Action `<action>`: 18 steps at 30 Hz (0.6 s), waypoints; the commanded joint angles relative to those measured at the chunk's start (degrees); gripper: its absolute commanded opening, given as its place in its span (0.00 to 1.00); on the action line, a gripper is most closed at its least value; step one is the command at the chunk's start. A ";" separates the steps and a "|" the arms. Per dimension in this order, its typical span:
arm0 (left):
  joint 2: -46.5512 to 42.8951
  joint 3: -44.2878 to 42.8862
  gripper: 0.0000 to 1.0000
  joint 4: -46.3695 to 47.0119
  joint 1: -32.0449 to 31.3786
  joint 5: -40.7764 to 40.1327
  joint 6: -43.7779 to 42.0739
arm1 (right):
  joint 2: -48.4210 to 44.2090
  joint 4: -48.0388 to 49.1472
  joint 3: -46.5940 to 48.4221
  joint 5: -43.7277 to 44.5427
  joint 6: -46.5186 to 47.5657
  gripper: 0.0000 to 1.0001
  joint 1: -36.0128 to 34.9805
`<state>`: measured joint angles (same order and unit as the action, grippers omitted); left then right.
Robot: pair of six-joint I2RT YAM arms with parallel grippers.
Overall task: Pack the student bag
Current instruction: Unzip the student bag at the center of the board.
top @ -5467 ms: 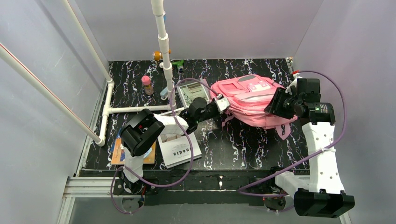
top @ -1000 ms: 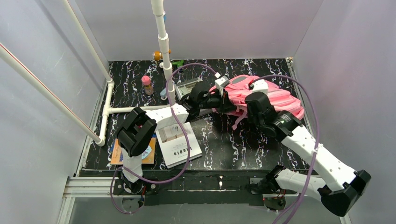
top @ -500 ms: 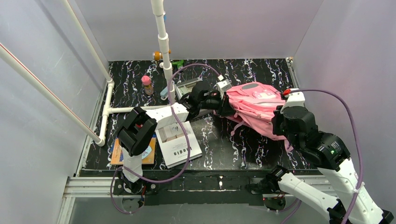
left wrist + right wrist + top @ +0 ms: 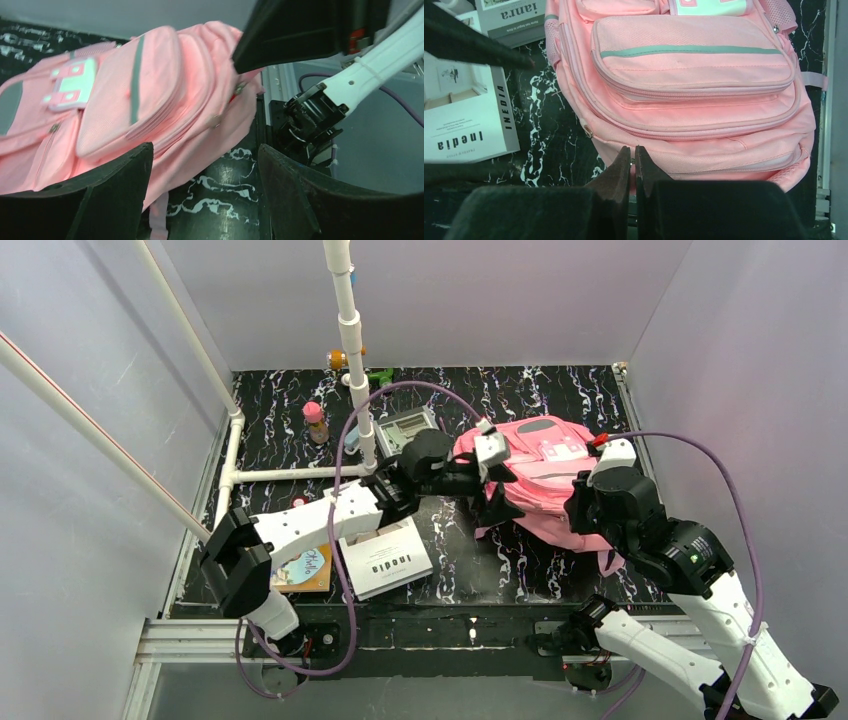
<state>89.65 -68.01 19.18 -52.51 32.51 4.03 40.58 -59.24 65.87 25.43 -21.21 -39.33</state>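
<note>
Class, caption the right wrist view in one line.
Shut right gripper over the student bag, white Inedia book alongside.

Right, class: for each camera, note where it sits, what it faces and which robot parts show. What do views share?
Top external: above and behind the bases, looking down on the table; left arm and right arm show.
Left wrist: low, facing across the student bag; open left hand frames it.
Right wrist: above the bag, looking down on its pockets; shut right hand at bottom.
Shared: the bag in all three; the white Inedia book in top and right wrist.
</note>
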 commanded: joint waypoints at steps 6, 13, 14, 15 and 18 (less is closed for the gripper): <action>7.22 -5.63 0.78 -0.39 -5.42 -3.53 -10.11 | -0.02 7.54 1.21 -0.73 -3.95 0.01 0.13; 11.03 -8.13 0.67 -0.24 -6.61 -10.08 -10.95 | 0.02 6.99 1.72 -1.44 -4.22 0.01 0.14; 11.40 -8.75 0.63 -0.32 -6.56 -10.25 -10.57 | -0.24 7.02 1.46 -1.28 -4.39 0.01 0.14; 11.78 -9.35 0.57 -0.41 -6.57 -10.27 -10.14 | -0.36 7.18 1.02 -1.26 -4.56 0.01 0.13; 12.66 -11.02 0.18 -2.47 -6.55 -11.63 -9.04 | -0.32 7.27 0.74 -0.56 -4.69 0.01 0.13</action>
<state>101.41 -75.24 18.44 -58.74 24.40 -5.21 41.19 -58.50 65.73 24.97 -24.12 -39.20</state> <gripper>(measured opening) 0.412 0.107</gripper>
